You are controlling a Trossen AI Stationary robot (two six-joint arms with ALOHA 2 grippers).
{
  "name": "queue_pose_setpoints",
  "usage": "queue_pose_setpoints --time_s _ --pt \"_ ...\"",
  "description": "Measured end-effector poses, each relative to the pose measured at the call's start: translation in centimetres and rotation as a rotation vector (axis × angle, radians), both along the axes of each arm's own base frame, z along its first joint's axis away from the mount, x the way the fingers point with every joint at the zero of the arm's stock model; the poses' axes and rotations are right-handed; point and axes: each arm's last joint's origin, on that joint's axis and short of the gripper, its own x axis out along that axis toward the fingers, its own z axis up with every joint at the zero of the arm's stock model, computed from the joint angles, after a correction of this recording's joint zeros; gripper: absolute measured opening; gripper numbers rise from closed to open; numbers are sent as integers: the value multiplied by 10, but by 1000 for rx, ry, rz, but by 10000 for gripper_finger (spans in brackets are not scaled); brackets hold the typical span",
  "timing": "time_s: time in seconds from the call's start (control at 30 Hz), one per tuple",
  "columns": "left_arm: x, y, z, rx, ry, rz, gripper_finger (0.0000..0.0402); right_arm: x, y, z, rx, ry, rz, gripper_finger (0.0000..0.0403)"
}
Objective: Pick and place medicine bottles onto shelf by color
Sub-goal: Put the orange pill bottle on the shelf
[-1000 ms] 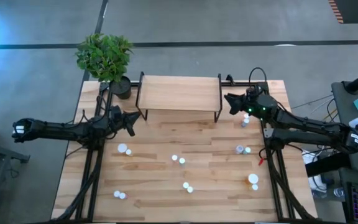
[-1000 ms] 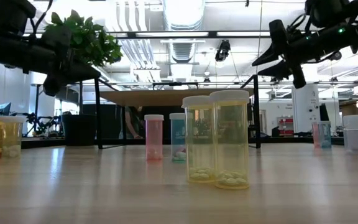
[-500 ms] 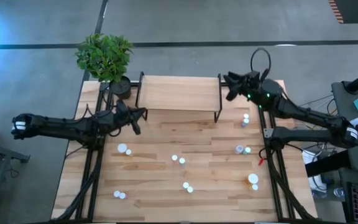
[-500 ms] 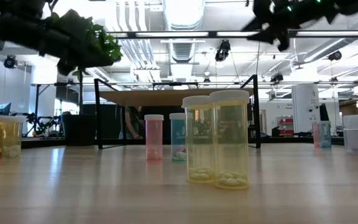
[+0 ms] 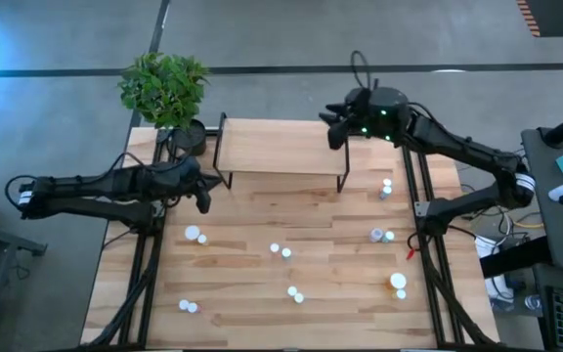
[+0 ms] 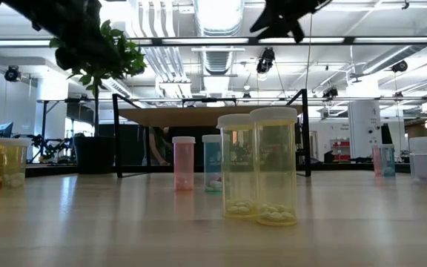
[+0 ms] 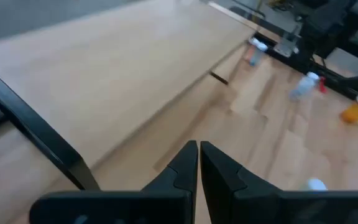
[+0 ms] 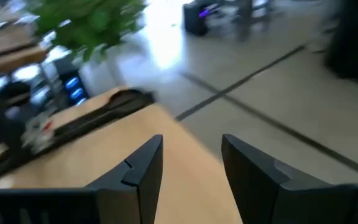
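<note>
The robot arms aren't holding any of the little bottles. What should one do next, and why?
Probably the right gripper should swing back down to a medicine bottle near it. It hangs open and empty above the right end of the shelf, whose board is bare, while every bottle stands on the table. The left gripper is shut and empty.

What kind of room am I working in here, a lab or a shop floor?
Probably an open industrial lab or workshop: exposed ceiling ducts and strip lights, a bare grey concrete floor, and a butcher-block wooden table with equipment desks beyond.
</note>
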Motion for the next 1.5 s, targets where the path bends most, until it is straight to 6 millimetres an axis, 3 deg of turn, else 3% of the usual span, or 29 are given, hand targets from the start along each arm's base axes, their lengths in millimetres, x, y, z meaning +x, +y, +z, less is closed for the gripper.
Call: queue_pose_setpoints --time_s 0.17,0.33,0.47,0.63,0.97,1.33,1.5 --pt "5 0 -15 -8 33 -9 2 23 19 6 -24 64 128 155" --pt "19 1 -27 -10 42 -9 2 34 43 -12 -8 159 177 155" --pt "36 2 -30 -6 -2 -10 2 31 62 -25 -5 209 161 155" --pt "55 4 -33 2 -51 -15 2 12 81 -21 -15 188 124 155" --pt "88 9 -22 85 -28 -30 2 -50 91 -2 56 225 39 155" --pt "135 17 10 158 -24 -23 6 -67 95 -26 204 441 -36 155" --pt "126 3 24 -40 29 30 40 -71 102 -23 164 437 -12 155"
